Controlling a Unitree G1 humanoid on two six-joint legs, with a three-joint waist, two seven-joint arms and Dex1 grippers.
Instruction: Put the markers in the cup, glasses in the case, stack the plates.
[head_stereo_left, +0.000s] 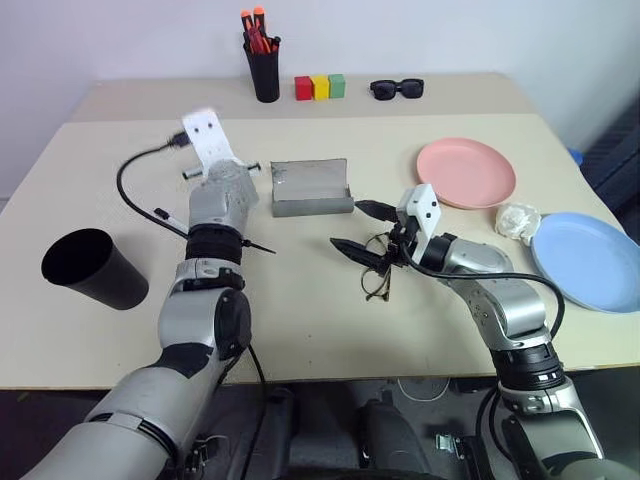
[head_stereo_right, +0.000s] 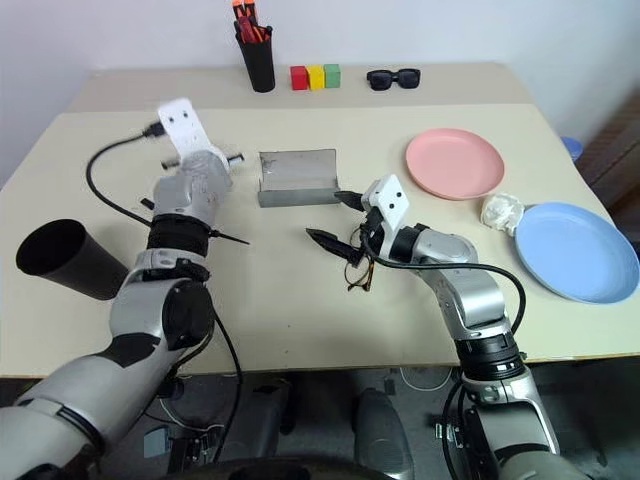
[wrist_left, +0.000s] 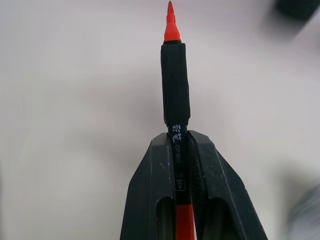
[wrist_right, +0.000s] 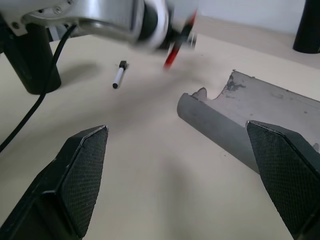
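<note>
Black marker with red ends (wrist_left: 175, 85) sits pinched between the left tool's (wrist_left: 181, 150) fingers above the beige counter (head_stereo_left: 300, 310), right of the black tapered cup (head_stereo_left: 92, 268). Right tool (wrist_right: 182, 165) hangs spread over thin dark-rimmed glasses (head_stereo_left: 378, 280).

Left wrist view. Left gripper (wrist_left: 181, 165): both black fingers (wrist_left: 150, 195) pressed against a thin marker (wrist_left: 175, 85), one on each side, no gap visible between pad and barrel. Marker runs straight out along the fingers. Barrel black with small white lettering just past the fingertips; far end is a red pointed tip; a red section shows low down between the fingers. Behind: pale beige table (wrist_left: 75, 125), blurred. Dark blurred shape (wrist_left: 299, 7) at one far corner, unidentifiable.
</note>
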